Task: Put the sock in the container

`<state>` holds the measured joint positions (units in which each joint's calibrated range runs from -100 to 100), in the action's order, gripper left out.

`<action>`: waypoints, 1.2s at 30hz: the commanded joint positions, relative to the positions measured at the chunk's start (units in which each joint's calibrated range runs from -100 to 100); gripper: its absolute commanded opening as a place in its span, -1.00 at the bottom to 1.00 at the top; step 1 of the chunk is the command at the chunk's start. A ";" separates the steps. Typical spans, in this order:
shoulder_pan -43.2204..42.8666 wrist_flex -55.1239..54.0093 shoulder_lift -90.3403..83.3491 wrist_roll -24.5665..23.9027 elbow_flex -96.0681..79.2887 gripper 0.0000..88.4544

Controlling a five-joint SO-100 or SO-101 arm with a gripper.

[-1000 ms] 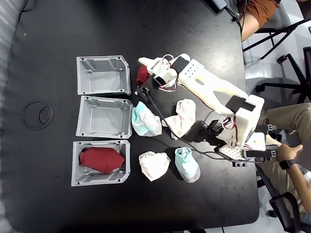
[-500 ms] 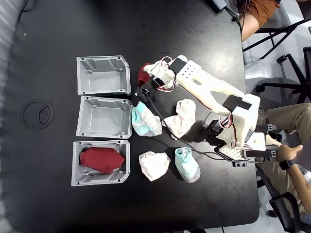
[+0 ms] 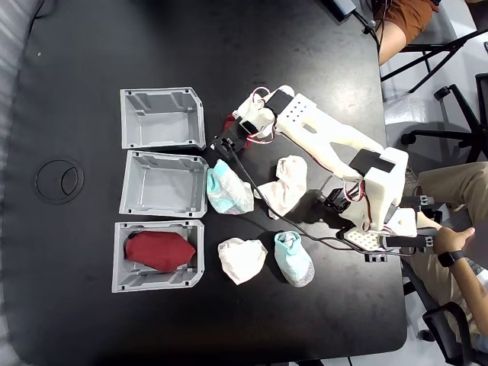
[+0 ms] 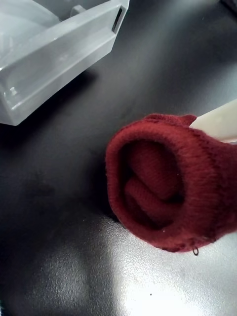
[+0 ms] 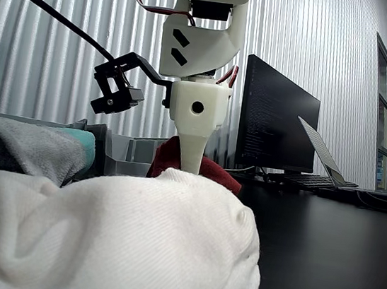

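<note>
Gripper (image 3: pixel 231 131) stands over the maroon sock (image 4: pixel 165 180), which sits on the black table (image 3: pixel 76 46) just beside the top grey bin (image 3: pixel 162 117). One white finger (image 4: pixel 215 124) presses its cuff, probably closing to pinch; a firm hold isn't clear.

Office or lab workspace: black desk (image 3: pixel 91 46), monitor (image 5: pixel 279 116), laptop (image 5: pixel 320 157), office chairs (image 3: pixel 454 107), corrugated metal wall (image 5: pixel 50 40).
</note>
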<state>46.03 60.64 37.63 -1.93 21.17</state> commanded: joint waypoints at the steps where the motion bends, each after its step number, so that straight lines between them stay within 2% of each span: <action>1: -0.50 1.53 -4.05 0.07 1.37 -0.97; 8: -4.59 12.12 -10.82 0.30 1.37 -0.97; 19: -12.78 19.38 -23.95 0.36 1.37 -0.97; 27: -24.50 20.06 -42.27 -0.10 1.28 -0.97; 36: -35.13 18.10 -51.56 -0.10 -1.78 -0.97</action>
<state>13.86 80.40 -10.34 -1.93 19.10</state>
